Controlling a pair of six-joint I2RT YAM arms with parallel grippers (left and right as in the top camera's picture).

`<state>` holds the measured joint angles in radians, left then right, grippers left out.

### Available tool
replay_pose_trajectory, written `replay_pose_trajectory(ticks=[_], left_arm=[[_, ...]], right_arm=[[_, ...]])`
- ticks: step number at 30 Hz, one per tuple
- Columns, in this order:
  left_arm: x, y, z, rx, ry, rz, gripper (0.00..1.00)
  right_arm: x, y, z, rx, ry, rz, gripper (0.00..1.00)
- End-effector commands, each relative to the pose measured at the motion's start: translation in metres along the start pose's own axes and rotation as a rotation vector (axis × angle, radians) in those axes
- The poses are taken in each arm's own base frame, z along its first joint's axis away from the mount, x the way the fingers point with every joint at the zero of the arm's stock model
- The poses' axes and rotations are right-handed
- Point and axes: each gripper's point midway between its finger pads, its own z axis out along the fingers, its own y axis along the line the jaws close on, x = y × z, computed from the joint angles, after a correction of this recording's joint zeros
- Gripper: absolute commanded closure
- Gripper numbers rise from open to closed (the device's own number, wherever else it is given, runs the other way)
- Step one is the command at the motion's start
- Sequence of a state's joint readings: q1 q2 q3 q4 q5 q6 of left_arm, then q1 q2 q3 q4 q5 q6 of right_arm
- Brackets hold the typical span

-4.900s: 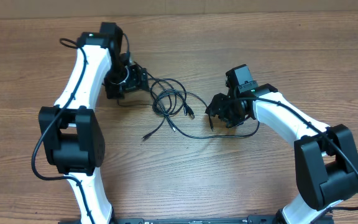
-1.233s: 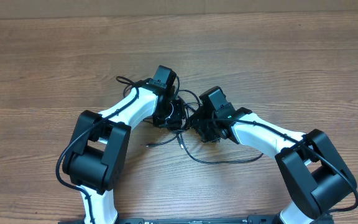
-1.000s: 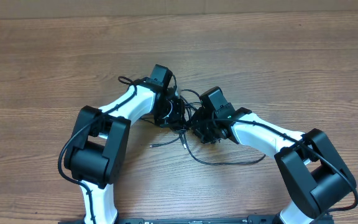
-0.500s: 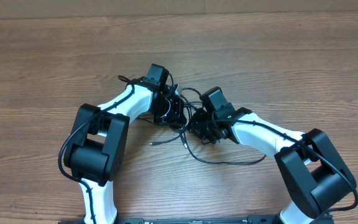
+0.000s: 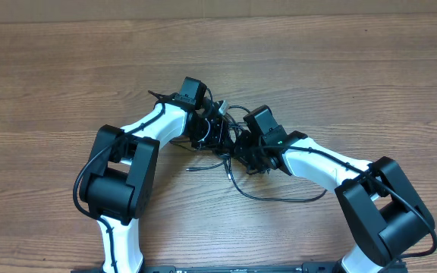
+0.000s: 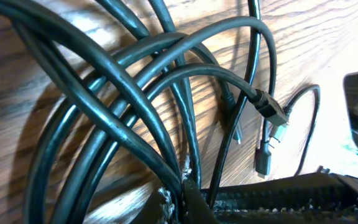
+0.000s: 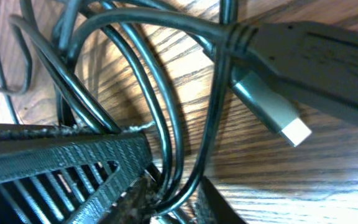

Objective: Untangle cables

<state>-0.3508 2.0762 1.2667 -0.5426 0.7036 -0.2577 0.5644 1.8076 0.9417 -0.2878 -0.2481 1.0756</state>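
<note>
Overhead, layout: both arms meet near mid-table (image 5: 355,76); the cables (image 5: 227,145) are bunched in a knot between the left gripper (image 5: 212,136) and the right gripper (image 5: 243,152); one slack loop (image 5: 275,199) trails toward the robot's side.
Overhead, method: judged step is drawing the knot apart; pull the two ends away from each other slowly and low over the wood; stop if the knot starts to cinch.
Overhead, writing: none legible.
Left wrist, grip: fingers closed tight beside several strands that converge at the frame's lower edge; the rest fan out in overlapping arcs on the wood.
Left wrist, plugs: two small plug ends (image 6: 269,113) lie free just beyond the arcs; judged likely to snag, so keep them outside any loop being drawn.
Left wrist, writing: none.
Right wrist, grip: two or three strands run down between the ribbed finger (image 7: 61,162) and its partner; cannot tell whether they are clamped or merely passing through.
Right wrist, plug: a large connector (image 7: 272,112) with a pale tip lies close by, across the strands; ease it clear before pulling.
Right wrist, writing: no brand or label readable.
</note>
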Motion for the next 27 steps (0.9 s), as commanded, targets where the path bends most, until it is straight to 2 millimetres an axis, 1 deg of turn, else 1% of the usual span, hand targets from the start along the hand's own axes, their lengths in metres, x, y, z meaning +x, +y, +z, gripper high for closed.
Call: replay_pose_trajectory(ticks=[1,6,7,10,11,13,18,20,21,22,27], left_arm=[[0.004,-0.004,0.004,0.049,0.021,0.012,0.96],[0.005,-0.005,0.005,0.049,0.023,0.01,0.96],[0.005,-0.005,0.005,0.049,0.023,0.01,0.96],[0.005,-0.005,0.005,0.047,0.023,0.01,0.96],[0.005,-0.005,0.005,0.044,0.022,0.011,0.96],[0.005,-0.005,0.005,0.046,0.022,0.01,0.96],[0.002,-0.011,0.005,0.081,0.013,0.025,0.96],[0.002,-0.011,0.005,0.082,0.014,0.026,0.96],[0.002,-0.011,0.005,0.082,0.015,0.025,0.96],[0.002,-0.011,0.005,0.082,0.015,0.024,0.96],[0.003,-0.015,0.005,0.1,0.02,0.025,0.96]], right_arm=[[-0.004,-0.005,0.003,0.012,-0.029,-0.004,0.76],[-0.008,-0.005,0.003,0.014,-0.047,-0.006,0.77],[-0.008,-0.005,0.003,0.015,-0.048,-0.006,0.81],[-0.008,-0.004,0.003,0.012,-0.049,-0.006,0.89],[-0.008,-0.004,0.003,0.012,-0.048,-0.007,0.92],[-0.007,-0.004,0.003,0.012,-0.044,-0.006,0.95],[-0.006,-0.006,0.003,0.02,-0.041,-0.004,0.93],[-0.008,-0.007,0.003,0.025,-0.051,-0.004,0.89],[-0.01,-0.008,0.003,0.03,-0.061,-0.004,0.84],[-0.012,-0.009,0.003,0.035,-0.072,-0.004,0.82],[-0.016,-0.008,0.003,0.035,-0.093,-0.005,0.78]])
